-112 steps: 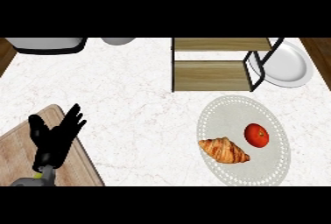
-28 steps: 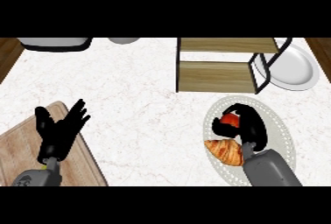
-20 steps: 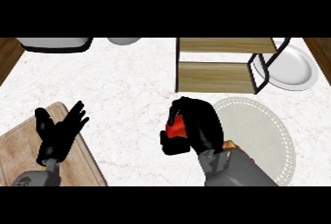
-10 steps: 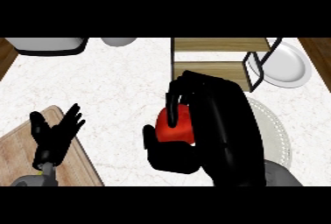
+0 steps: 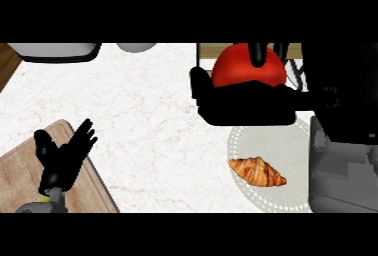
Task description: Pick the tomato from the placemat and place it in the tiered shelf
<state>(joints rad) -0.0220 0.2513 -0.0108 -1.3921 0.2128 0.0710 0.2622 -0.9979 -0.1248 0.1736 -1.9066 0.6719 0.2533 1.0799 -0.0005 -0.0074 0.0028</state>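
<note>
Tomato (image 5: 246, 66): red, round, held up in the right hand (image 5: 247, 106). It fills the space between thumb and fingers (image 5: 259, 53). Palm lies on the right side of the fruit; the fingers curl over its top from the far side, and the thumb lies along its near side. Lower half of the tomato is hidden by the thumb.

Right hand: closed round the tomato, grey forearm (image 5: 341, 170) coming in from the view's right.

Tiered shelf (image 5: 207, 51): directly beyond the right hand; only wooden slivers and dark frame show past the fingers. Cannot tell whether the tomato is over a tier or short of it.

Placemat (image 5: 284, 145): pale, round, just nearer than the right thumb, partly covered by the forearm. Croissant (image 5: 257, 171) lies on it, nearer still, apart from the hand.

Left hand (image 5: 66, 156): well to the left of the right hand, fingers spread and pointing up, resting over the wooden cutting board (image 5: 21, 176).

Far from the left hand, at the counter's back edge: grey vessel (image 5: 55, 49) and a small pale bowl (image 5: 136, 47). White marbled counter (image 5: 148, 110) between the two hands.
</note>
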